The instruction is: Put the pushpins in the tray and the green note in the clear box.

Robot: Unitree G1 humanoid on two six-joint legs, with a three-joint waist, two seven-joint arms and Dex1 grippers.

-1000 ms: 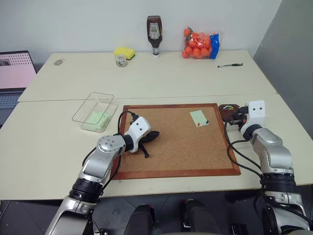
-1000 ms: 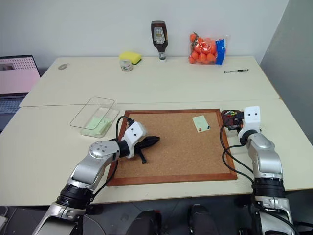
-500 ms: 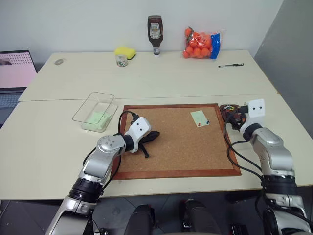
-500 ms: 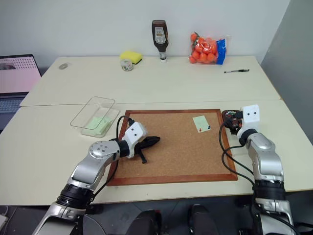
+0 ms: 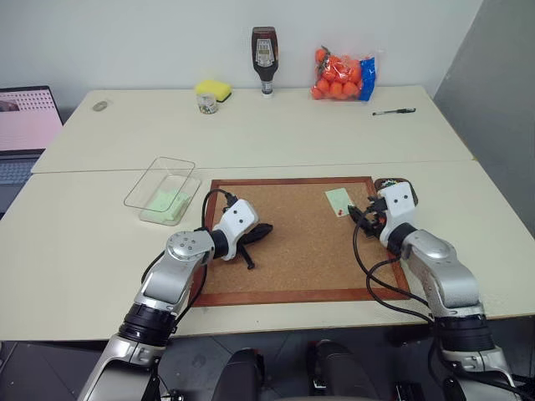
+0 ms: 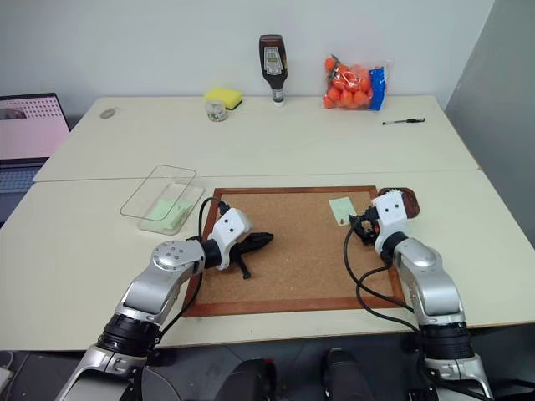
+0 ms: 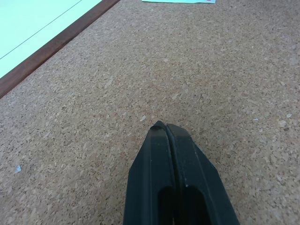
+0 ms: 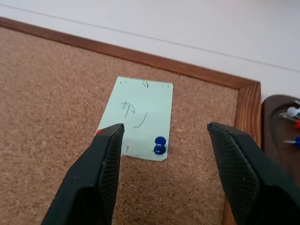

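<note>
The green note (image 8: 143, 117) lies on the corkboard (image 5: 292, 251) near its far right corner. A blue pushpin (image 8: 160, 145) sticks in its near edge and a red pushpin (image 8: 98, 131) peeks out at its corner. My right gripper (image 8: 164, 125) is open just short of the note, one finger on each side, holding nothing. The brown tray (image 8: 281, 126) sits off the board's right edge with a few pins in it. My left gripper (image 5: 263, 230) is shut and empty, resting on the board's left part. The clear box (image 5: 163, 190) stands left of the board with a pale green slip inside.
Along the far table edge stand a sauce bottle (image 5: 264, 50), a bag of oranges (image 5: 343, 73), a yellow sponge (image 5: 213, 88) and a small jar (image 5: 206, 102). A pen (image 5: 393, 111) lies at the far right. A laptop (image 5: 25, 125) sits at the left.
My right gripper has swung left from over the tray to the board's right side, facing the note. The left arm has stayed still.
</note>
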